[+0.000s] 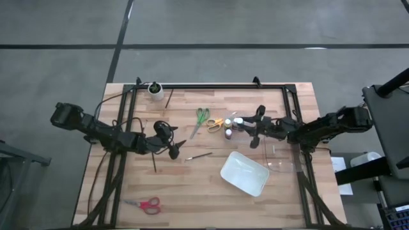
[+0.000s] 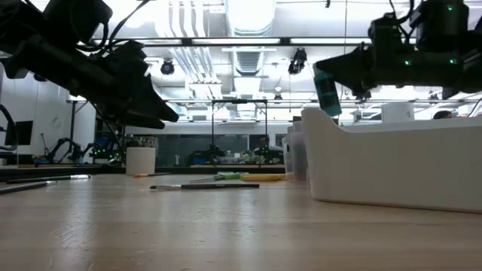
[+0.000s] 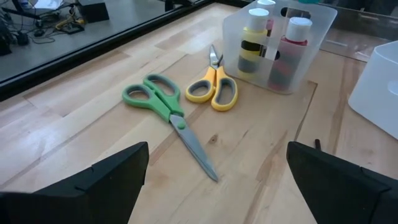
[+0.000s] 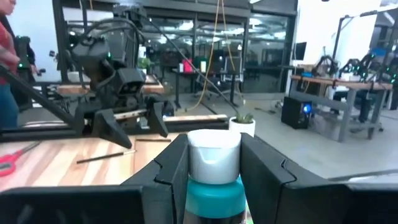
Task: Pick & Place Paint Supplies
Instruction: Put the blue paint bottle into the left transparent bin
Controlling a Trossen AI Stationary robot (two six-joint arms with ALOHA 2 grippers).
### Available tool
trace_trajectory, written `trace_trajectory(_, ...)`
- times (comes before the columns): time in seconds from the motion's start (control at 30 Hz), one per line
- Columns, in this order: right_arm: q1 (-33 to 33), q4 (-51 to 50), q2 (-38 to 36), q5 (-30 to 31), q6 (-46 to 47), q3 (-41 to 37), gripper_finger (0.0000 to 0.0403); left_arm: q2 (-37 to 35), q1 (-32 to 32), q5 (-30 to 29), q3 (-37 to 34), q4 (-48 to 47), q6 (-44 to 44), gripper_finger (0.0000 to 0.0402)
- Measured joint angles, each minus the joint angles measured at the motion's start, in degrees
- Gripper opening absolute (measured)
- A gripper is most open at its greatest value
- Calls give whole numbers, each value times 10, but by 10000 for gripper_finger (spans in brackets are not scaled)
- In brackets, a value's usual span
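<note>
Closest to my right wrist camera, the teal paint bottle [image 4: 214, 177] with its pale cap sits clenched between the right gripper [image 4: 214, 168] fingers. From overhead I see that right gripper [image 1: 254, 128] hanging above the right half of the table [image 1: 211, 185], beside a clear bin [image 3: 283, 53]. In my table-level view the teal bottle [image 2: 327, 89] is lifted well off the wood, above the near wall of the white tray [image 2: 392, 162].

That clear bin holds a yellow-and-black bottle [image 3: 254, 31] and a red bottle [image 3: 292, 40], both upright with pale caps. Just beside the bin lie the yellow-handled scissors [image 3: 214, 87], and next to them the green-handled scissors [image 3: 165, 112], blades pointing toward my left wrist camera. Red-handled scissors [image 1: 146, 204] lie alone near the front left edge, well apart from the rest.

My left gripper [image 1: 174, 145] hovers over the left-centre of the table with its fingers [image 3: 106, 180] spread wide and nothing between them. One thin dark brush [image 1: 199, 155] lies between it and the tray, another brush [image 1: 153, 163] lies by the left arm, and a third [image 1: 169, 97] rests near the small white cup [image 1: 155, 89] at the far edge.

A person [image 4: 7, 68] stands in the room beyond the table.
</note>
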Motion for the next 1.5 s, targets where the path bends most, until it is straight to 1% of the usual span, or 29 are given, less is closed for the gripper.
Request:
trace_trajectory(0.37, 0, 1, 0, 9, 0, -33, 106, 0, 0, 0, 0, 0, 0, 388)
trace_trajectory(0.53, 0, -5, 0, 11, 36, -48, 106, 0, 0, 0, 0, 0, 0, 388)
trace_trajectory(0.7, 0, -13, 0, 14, 46, -45, 106, 0, 0, 0, 0, 0, 0, 388)
trace_trajectory(0.87, 0, -14, 6, 11, 32, -15, 106, 0, 0, 0, 0, 0, 0, 388)
trace_trajectory(0.97, 0, -14, 32, 11, 28, 1, 106, 0, 0, 0, 0, 0, 0, 388)
trace_trajectory(1.07, 1, 15, 76, 10, 25, 7, 106, 0, 0, 0, 0, 0, 0, 388)
trace_trajectory(1.23, 7, 155, 171, 10, 10, -3, 106, 0, 0, 0, 0, 0, 0, 388)
trace_trajectory(1.37, 7, 161, 212, 27, 15, -3, 106, 0, 0, 0, 0, 0, 0, 388)
trace_trajectory(1.5, 7, 159, 224, 29, 3, -3, 106, 0, 0, 0, 0, 0, 0, 388)
